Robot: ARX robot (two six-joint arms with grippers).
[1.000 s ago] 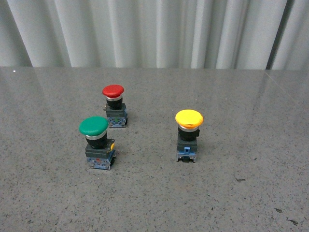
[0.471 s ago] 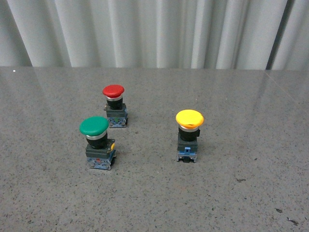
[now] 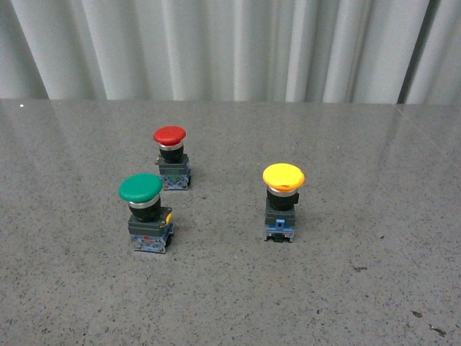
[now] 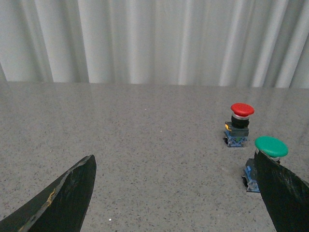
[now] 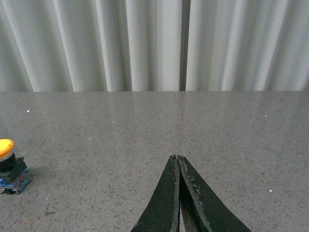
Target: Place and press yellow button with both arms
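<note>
The left gripper [image 4: 176,193] has its jaws wide apart; the right gripper [image 5: 179,193] has its jaws pressed together, empty. Farther out, the yellow mushroom-capped push-button with dark block base [image 3: 282,201] stands upright on the speckled grey worktop [image 3: 360,216], probably light, rigid and top-heavy; best gripped low on the base.

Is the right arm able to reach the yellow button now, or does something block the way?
Probably yes. In the right wrist view the yellow button stands upright on bare table off to one side, with nothing between it and the shut right gripper. The gripper points past it, so the arm must first swing towards it.
</note>
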